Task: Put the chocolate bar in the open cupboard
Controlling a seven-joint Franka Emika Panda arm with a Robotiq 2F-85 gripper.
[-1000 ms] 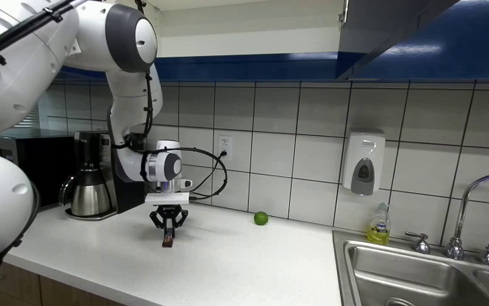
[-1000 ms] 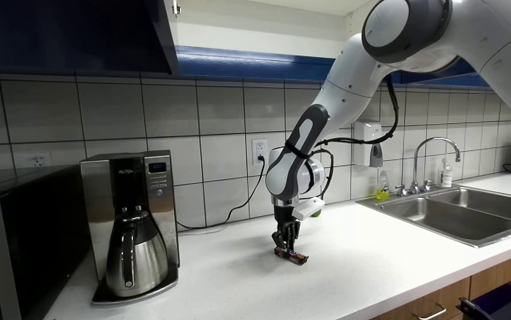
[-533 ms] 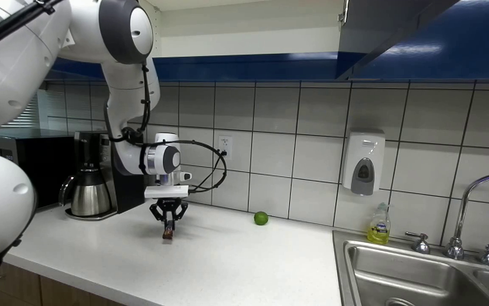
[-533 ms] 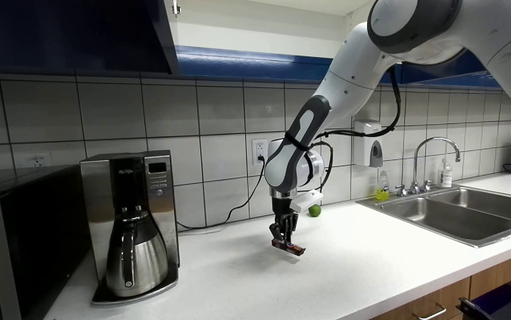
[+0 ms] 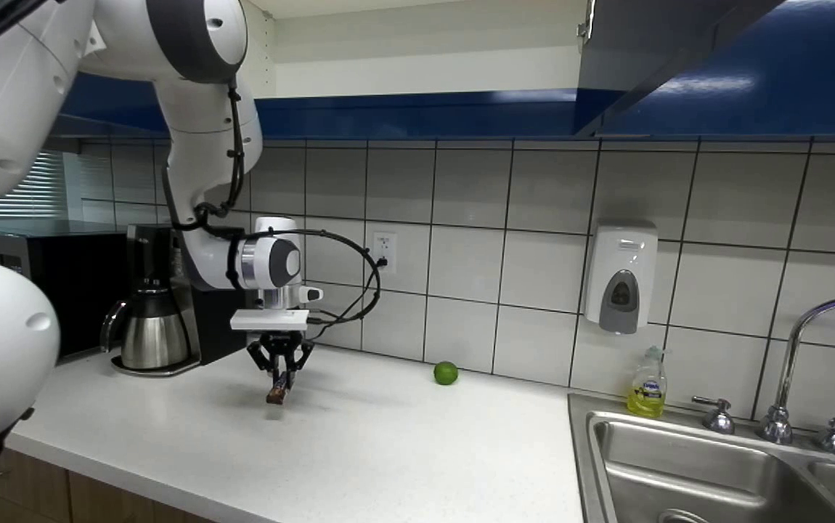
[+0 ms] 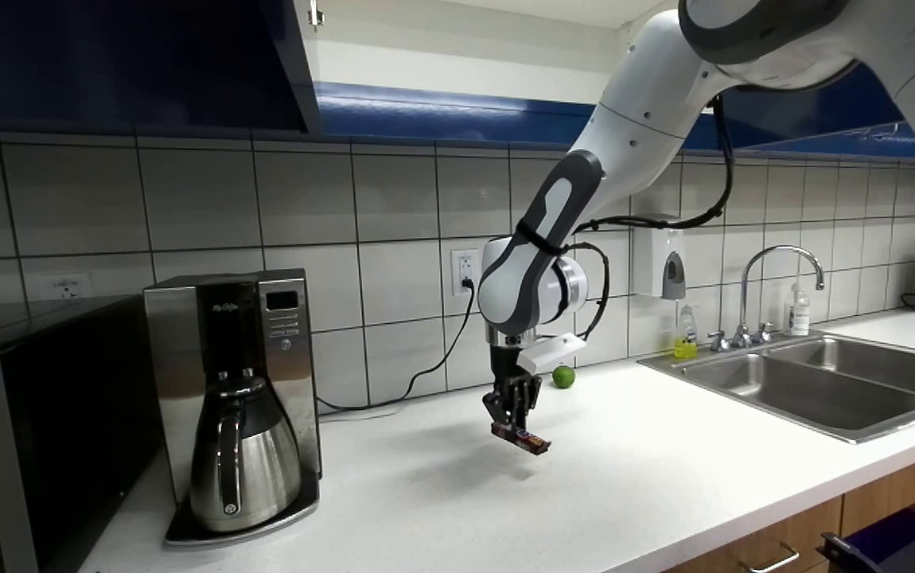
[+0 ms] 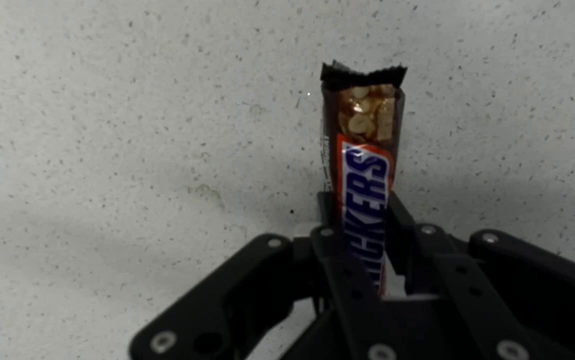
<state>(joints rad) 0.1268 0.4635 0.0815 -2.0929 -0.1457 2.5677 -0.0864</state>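
Observation:
The chocolate bar [image 7: 366, 150] is a Snickers in a dark brown wrapper with a red-edged white label. My gripper [image 7: 361, 209] is shut on it, one finger on each long side, in the wrist view. The bar's lower end is hidden by the gripper. In both exterior views the gripper [image 5: 282, 378] [image 6: 515, 420] points down and holds the bar [image 5: 276, 394] [image 6: 533, 443] a little above the white counter, its shadow below it. The open cupboard [image 5: 425, 69] [image 6: 465, 60], white inside with a dark blue frame, is on the wall high above the gripper.
A coffee maker [image 6: 282, 358] and a microwave [image 6: 68, 430] stand on the counter [image 6: 426, 509]. A green round object [image 5: 446, 373] lies near the tiled wall. The sink [image 5: 686, 450] has a soap bottle [image 5: 648, 388] behind it. A dark blue cupboard door [image 5: 737, 80] sticks out.
My gripper has lifted the chocolate bar from the counter, and a gap with a shadow now shows under it. The arm has risen and shifted slightly.

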